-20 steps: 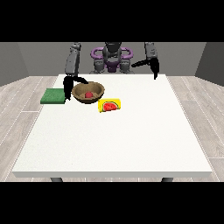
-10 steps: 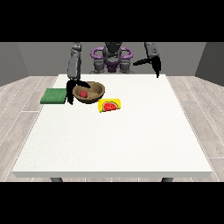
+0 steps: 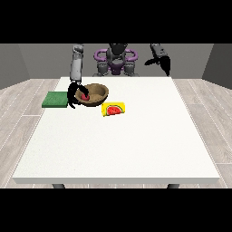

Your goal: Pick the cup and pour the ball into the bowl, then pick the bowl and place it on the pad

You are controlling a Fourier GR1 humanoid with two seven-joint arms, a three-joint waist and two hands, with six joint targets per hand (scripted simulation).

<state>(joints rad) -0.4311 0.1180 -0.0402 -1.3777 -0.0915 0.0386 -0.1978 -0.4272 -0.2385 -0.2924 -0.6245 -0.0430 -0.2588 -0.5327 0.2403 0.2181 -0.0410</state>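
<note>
A brown bowl [image 3: 96, 93] stands at the table's far left with a red ball [image 3: 84, 97] inside, close to its left rim. The hand at the view's left [image 3: 72, 96] has its thumb curled over that rim, with the fingers outside the bowl's wall. A yellow cup [image 3: 113, 109] with a watermelon picture lies on its side just right of the bowl and nearer the camera. The green pad [image 3: 55, 99] lies flat to the left of the bowl, just beyond the hand. The hand at the view's right [image 3: 164, 64] hangs raised above the far right edge, fingers relaxed, holding nothing.
The white table [image 3: 122, 145] stretches wide towards the camera. The robot's torso [image 3: 116, 61] stands behind the far edge. Grey wood floor surrounds the table.
The hand at the view's right has risen a little and drifted outward. The hand at the view's left has closed in on the bowl's rim; the bowl has barely shifted.
</note>
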